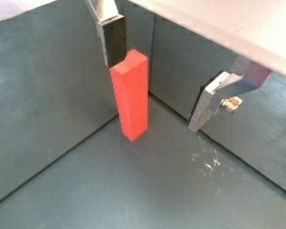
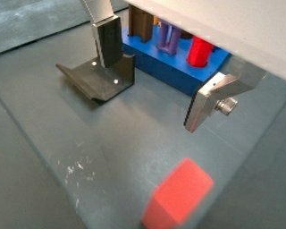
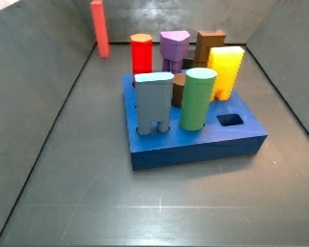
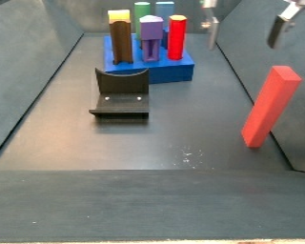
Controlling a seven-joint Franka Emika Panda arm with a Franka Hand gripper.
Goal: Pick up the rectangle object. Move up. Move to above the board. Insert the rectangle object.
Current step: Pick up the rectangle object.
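On the dark floor the rectangle object [image 4: 270,106] stands near-upright, slightly tilted; above it, the gripper [image 1: 164,72] jaws gape empty.

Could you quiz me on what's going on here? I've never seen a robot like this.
1. True or false: the gripper is holding the red bar.
2. Where does the red bar stand? A) in the board B) on the floor near a wall, away from the board C) on the fixture
3. Fill in: the board's one empty hole in a side view is ____ in shape.

Key:
1. False. The fingers are apart above it, and the bar stands free.
2. B
3. square
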